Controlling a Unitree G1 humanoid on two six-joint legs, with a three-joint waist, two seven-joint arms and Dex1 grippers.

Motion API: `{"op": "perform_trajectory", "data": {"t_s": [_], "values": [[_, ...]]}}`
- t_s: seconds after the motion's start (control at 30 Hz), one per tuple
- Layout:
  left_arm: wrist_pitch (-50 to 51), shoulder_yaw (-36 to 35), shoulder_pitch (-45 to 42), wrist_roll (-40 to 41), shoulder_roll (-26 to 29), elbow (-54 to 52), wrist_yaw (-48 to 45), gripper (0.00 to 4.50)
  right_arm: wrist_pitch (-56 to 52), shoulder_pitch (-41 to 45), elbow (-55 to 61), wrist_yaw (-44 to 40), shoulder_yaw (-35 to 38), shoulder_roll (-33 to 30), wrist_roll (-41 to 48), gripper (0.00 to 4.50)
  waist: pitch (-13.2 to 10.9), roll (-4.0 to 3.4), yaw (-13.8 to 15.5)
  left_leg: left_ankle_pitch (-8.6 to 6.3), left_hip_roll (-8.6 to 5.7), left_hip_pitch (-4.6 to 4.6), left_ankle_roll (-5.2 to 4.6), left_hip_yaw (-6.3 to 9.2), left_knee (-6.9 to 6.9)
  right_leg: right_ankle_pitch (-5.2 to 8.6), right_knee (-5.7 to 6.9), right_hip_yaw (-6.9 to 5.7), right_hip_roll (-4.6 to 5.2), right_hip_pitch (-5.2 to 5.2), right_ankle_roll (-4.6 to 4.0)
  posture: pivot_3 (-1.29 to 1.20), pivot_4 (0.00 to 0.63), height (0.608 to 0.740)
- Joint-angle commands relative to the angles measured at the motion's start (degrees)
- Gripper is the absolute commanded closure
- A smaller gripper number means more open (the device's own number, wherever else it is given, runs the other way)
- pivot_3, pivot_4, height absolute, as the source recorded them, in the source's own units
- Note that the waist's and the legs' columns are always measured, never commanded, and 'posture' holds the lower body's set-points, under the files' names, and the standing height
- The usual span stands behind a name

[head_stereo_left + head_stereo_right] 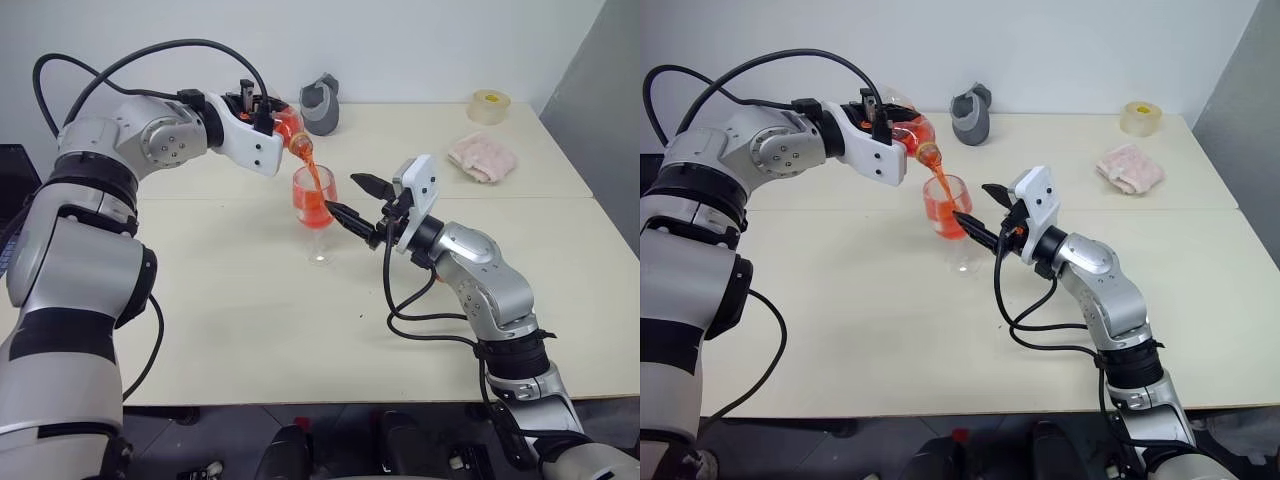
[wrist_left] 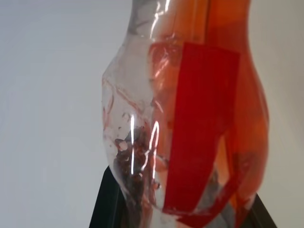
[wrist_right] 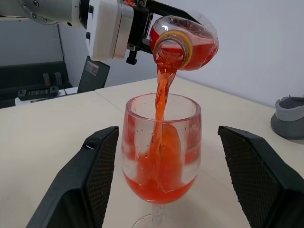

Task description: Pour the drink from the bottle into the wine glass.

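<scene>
The pour is under way. The left gripper (image 1: 880, 118) is clamped on the small clear plastic bottle with the red label (image 1: 908, 130), holding it tipped with its mouth down just above the rim of the clear stemmed wine glass (image 3: 161, 156). A stream of translucent red-orange drink (image 3: 163, 95) falls from the bottle's mouth into the bowl, which looks somewhat under half full, with liquid splashed up its inner walls.

The right gripper (image 3: 173, 175) stands with its jaws part open beside the glass bowl, its black fingers (image 3: 95, 166) pointing towards the glass without touching it, so it guards the glass but does not hold it. The glass rests upright on the pale table (image 1: 250, 330), just beyond the tips of those fingers and directly below the bottle.

Next, I judge, the left wrist should hold the tilt steady while drink remains in the bottle, then roll the bottle upright before the bowl fills.
</scene>
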State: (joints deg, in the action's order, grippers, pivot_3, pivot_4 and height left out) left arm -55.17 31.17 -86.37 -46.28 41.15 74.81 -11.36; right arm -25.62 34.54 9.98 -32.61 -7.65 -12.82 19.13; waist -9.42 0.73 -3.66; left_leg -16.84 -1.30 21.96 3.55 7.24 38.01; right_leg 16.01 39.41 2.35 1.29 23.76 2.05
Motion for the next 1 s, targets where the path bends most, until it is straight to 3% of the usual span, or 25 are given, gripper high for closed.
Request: {"op": "perform_trajectory", "data": {"t_s": [0.03,0.23,0.6,1.0], "values": [[0.4,-0.4,-2.9,0.4,0.9,-0.3,1.1,3.58,1.2,0.7,2.5,-0.3,0.5,0.0,0.3,0.91,0.0,0.00,0.0,0.00,0.00,0.00,0.00,-0.01,0.00,0.00,0.02,0.01,0.00,0.01,0.00,0.00,0.150,0.740],[0.4,-3.3,-1.5,4.7,0.0,0.3,-3.7,3.58,1.1,0.7,2.5,0.0,0.7,0.3,0.5,0.91,0.0,0.00,0.0,0.00,0.00,0.01,0.00,-0.04,0.02,0.01,0.07,0.03,0.00,0.04,0.01,0.00,0.150,0.740],[9.1,-19.2,3.9,26.8,-3.9,-1.8,-27.1,3.58,1.0,0.7,1.9,0.0,0.7,0.4,0.5,0.91,0.0,0.00,-1.0,0.01,0.01,0.05,0.00,-0.03,0.05,0.01,0.17,0.01,0.01,0.12,0.01,0.00,0.150,0.740],[24.5,-31.2,9.9,41.0,-5.3,-10.4,-29.9,3.58,0.7,-0.1,2.8,-0.9,0.5,0.0,0.9,0.91,0.0,0.00,-1.5,0.01,0.03,0.13,0.01,0.05,0.10,0.02,0.49,0.07,0.02,0.35,0.02,0.00,0.150,0.740]]}}
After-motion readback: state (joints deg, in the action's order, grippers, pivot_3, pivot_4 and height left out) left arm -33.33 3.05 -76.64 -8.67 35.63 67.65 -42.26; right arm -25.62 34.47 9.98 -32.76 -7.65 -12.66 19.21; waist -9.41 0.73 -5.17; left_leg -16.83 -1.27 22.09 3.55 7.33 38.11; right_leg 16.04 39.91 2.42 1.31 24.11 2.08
